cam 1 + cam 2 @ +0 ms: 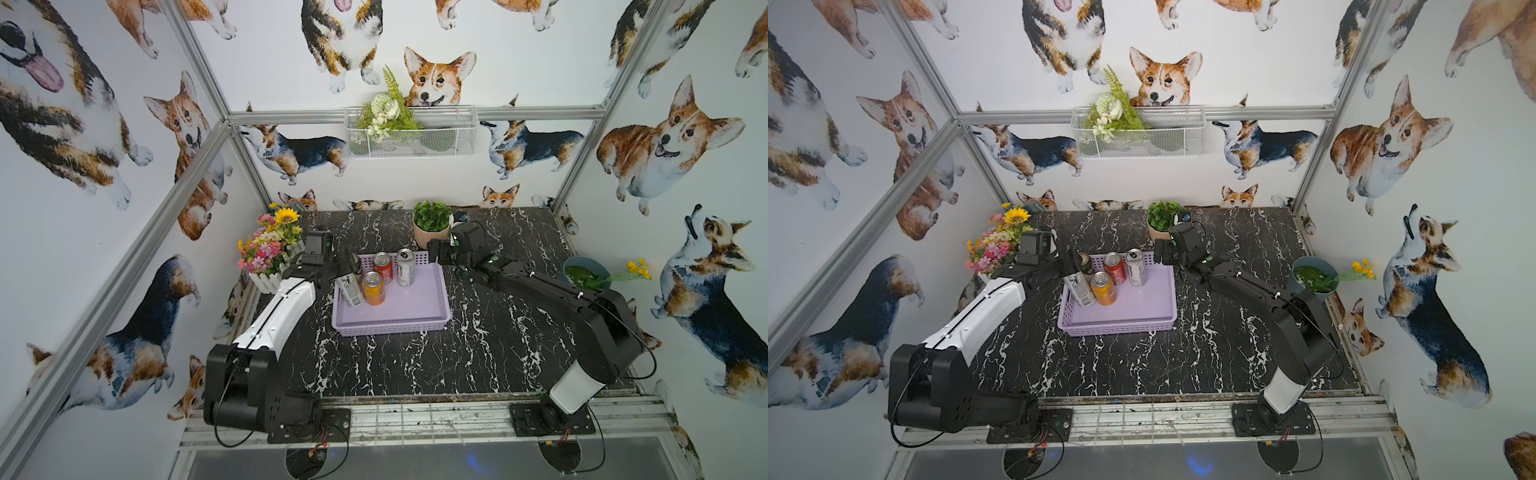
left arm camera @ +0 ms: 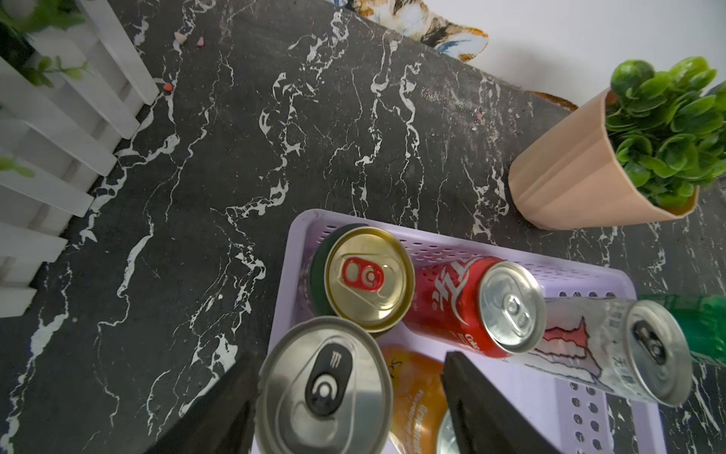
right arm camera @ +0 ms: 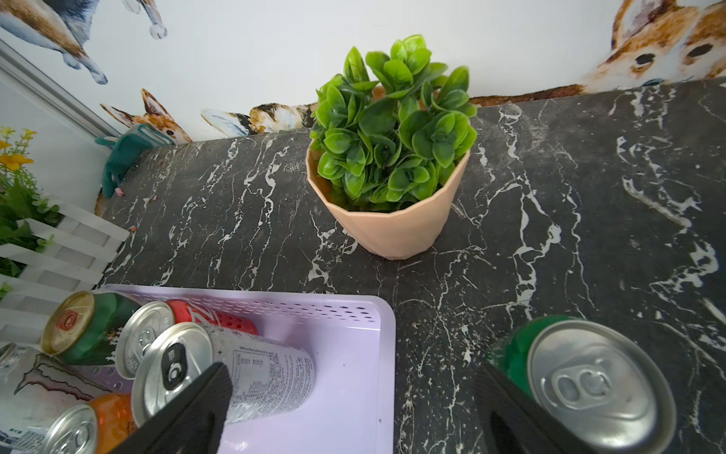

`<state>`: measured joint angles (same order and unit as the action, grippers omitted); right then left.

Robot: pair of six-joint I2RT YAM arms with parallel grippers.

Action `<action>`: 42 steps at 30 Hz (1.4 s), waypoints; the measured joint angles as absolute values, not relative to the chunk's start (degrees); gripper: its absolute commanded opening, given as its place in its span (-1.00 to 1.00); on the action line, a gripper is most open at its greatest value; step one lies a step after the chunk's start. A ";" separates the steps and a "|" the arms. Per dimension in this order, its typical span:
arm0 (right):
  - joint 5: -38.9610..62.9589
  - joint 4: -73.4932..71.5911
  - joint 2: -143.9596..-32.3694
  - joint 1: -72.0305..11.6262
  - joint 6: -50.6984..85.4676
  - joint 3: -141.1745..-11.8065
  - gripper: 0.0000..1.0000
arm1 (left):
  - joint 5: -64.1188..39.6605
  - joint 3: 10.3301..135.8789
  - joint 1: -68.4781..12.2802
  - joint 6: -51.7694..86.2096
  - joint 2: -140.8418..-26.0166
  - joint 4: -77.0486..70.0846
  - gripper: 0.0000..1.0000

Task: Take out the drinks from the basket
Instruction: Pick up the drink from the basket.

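The lavender basket point(image 1: 409, 318) lies mid-table. A red can point(image 1: 382, 266), an orange can point(image 1: 372, 289) and a slim silver can point(image 1: 405, 268) stand in it, with a green-and-gold can point(image 2: 369, 279) in its far left corner. A second slim silver can point(image 1: 350, 293) leans at the basket's left side. My left gripper point(image 2: 351, 357) straddles its top: one finger touches it, and a gap shows beside the other finger point(image 2: 471, 393). My right gripper point(image 3: 353, 393) hangs open over the basket's far right corner. A green can point(image 3: 589, 381) stands on the table just outside it.
A white picket flower box point(image 1: 270, 253) stands left of the basket. A potted plant point(image 1: 432, 226) stands behind it, close to my right wrist. At the right edge sits a blue bowl of greens point(image 1: 586, 274). A wire basket point(image 1: 411, 133) hangs on the back wall.
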<state>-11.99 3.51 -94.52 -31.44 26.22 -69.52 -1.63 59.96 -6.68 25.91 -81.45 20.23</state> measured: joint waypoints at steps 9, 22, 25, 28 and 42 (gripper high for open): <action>-11.97 3.40 -94.24 -30.39 26.26 -67.99 0.93 | 1.13 60.51 -8.69 26.96 -86.11 23.09 0.44; -11.75 3.16 -92.71 -29.02 26.30 -65.45 0.93 | 4.51 59.46 -10.92 27.79 -87.83 20.80 -0.49; -11.38 3.11 -92.68 -28.88 26.35 -65.32 0.94 | 5.17 59.18 -11.62 27.77 -86.85 21.34 -0.90; -11.38 3.03 -92.64 -28.88 26.46 -65.32 0.93 | 5.45 59.18 -12.51 27.73 -85.25 23.11 -1.00; -11.60 2.76 -91.35 -28.47 26.70 -64.69 0.93 | 12.45 66.65 -15.20 26.22 -70.94 26.48 -1.00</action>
<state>-11.60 2.76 -91.35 -28.47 26.70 -64.69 12.45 66.65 -15.20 26.22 -70.94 26.48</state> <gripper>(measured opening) 0.968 0.610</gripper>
